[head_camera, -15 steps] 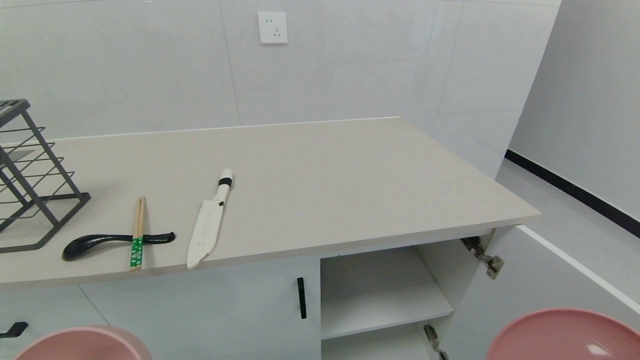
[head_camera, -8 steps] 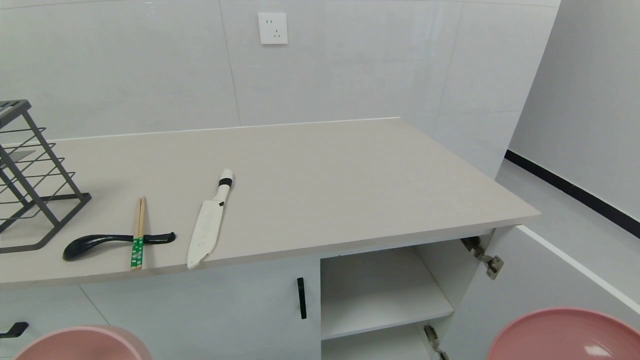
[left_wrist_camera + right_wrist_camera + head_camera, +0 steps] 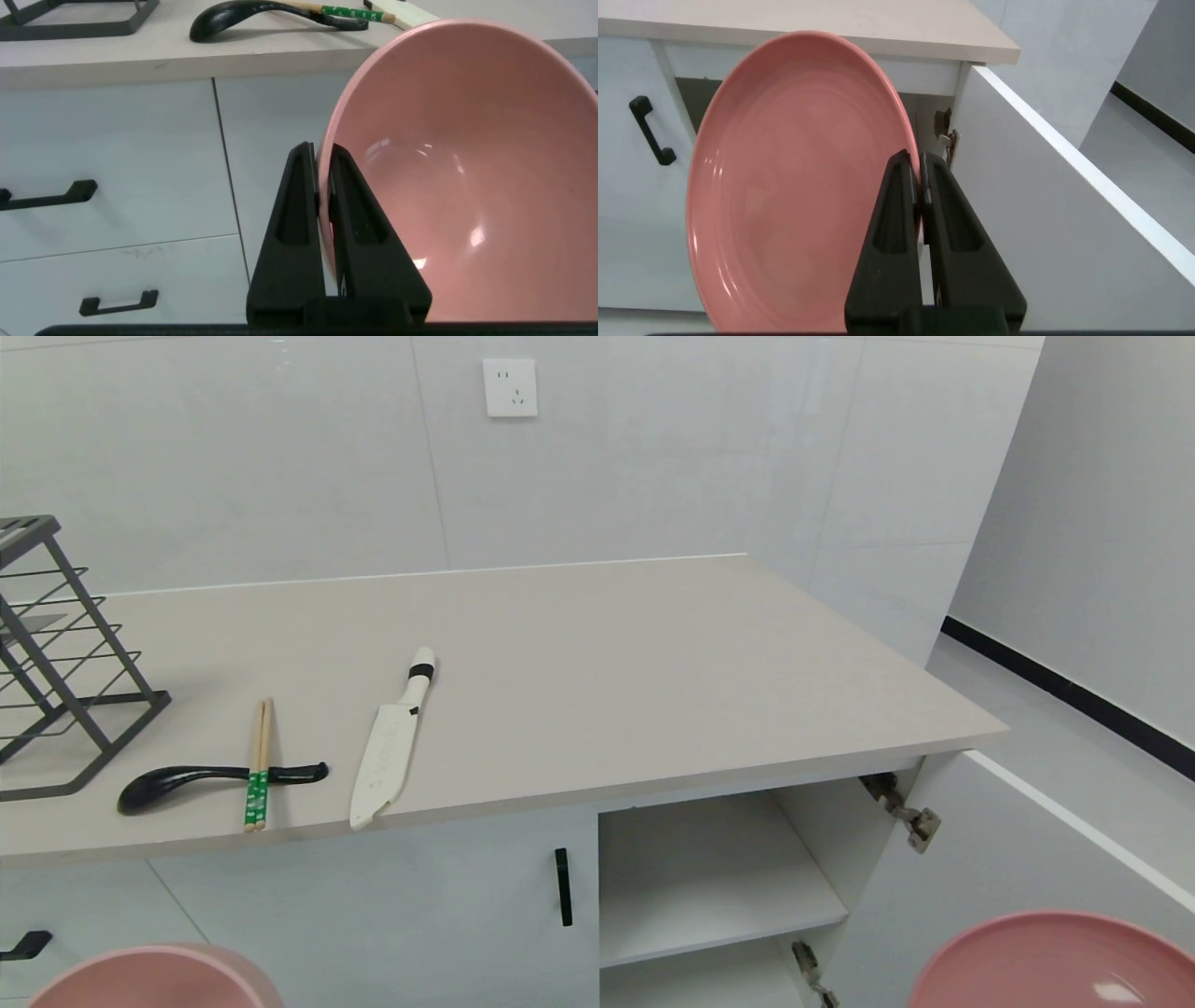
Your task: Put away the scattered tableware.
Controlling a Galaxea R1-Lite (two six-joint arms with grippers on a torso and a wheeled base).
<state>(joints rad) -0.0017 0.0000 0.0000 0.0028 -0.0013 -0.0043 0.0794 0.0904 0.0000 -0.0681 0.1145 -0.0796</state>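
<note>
My left gripper (image 3: 322, 191) is shut on the rim of a pink bowl (image 3: 458, 159), which shows low at the left in the head view (image 3: 154, 980). My right gripper (image 3: 920, 191) is shut on the edge of a pink plate (image 3: 799, 177), low at the right in the head view (image 3: 1055, 961). On the counter (image 3: 607, 653) lie a black spoon (image 3: 201, 779), a pair of chopsticks (image 3: 259, 761) across its handle, and a white knife (image 3: 392, 742) near the front edge.
A dark wire rack (image 3: 56, 653) stands at the counter's left end. Below the counter a cabinet stands open, its door (image 3: 1008, 859) swung out to the right and its shelf (image 3: 709, 887) bare. Drawers with black handles (image 3: 47, 196) are lower left.
The head view has shifted slightly, so the counter items sit a little higher. The bowl and plate stay held in the same places.
</note>
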